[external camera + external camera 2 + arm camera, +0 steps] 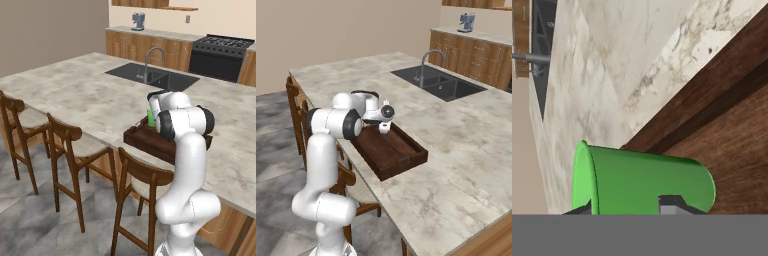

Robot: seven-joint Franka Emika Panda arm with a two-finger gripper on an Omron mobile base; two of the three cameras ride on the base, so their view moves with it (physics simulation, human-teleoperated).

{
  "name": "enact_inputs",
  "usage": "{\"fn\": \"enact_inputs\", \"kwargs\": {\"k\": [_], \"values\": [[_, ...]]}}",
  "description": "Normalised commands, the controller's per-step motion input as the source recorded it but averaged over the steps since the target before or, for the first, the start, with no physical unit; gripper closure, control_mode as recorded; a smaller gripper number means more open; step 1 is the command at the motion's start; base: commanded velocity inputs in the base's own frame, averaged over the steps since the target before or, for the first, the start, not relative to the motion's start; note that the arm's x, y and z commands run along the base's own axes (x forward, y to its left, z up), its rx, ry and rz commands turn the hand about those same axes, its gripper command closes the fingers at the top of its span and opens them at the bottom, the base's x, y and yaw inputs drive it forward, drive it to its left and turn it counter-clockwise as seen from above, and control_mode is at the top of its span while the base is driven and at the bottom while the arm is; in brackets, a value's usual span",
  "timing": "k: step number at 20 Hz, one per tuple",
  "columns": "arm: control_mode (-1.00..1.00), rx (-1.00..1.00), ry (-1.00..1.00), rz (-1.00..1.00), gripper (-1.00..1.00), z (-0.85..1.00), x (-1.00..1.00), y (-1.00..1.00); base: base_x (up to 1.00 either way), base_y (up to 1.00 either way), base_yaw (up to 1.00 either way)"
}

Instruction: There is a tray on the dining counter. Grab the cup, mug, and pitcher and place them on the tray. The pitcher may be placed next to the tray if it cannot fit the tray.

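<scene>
Pinching the bright green, handleless tapered cup [643, 182], the hand [627, 207] holds it over the dark wooden tray [732, 135].

The counter [456, 165] lies broad and bare beyond the tray [398, 155] and to its sides, giving open passage. The tray's floor is open beyond the green cup [642, 182], which occupies the corner under the gripper [634, 207]; the low raised walls rim it. The sink [155, 75] and its tall faucet [152, 60] stand well apart. Three stools [65, 140] line the near edge below the counter.
</scene>
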Motion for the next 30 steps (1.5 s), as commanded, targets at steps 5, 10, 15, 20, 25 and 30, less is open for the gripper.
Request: {"fn": "enact_inputs", "kwargs": {"k": [5,10,15,20,25,30], "values": [[-1.0,0.0,0.02,0.0,-1.0,-0.15,0.0,0.0,0.0,0.0,0.0],[-1.0,0.0,0.01,0.0,-1.0,0.0,0.0,0.0,0.0,0.0,0.0],[-1.0,0.0,0.0,0.0,-1.0,0.04,0.0,0.0,0.0,0.0,0.0],[-1.0,0.0,0.0,0.0,-1.0,0.27,0.0,-0.04,0.0,0.0,0.0],[-1.0,0.0,0.0,0.0,-1.0,0.33,0.0,-0.03,0.0,0.0,0.0],[-1.0,0.0,0.0,0.0,-1.0,0.19,-0.22,-0.02,0.0,0.0,0.0]]}}
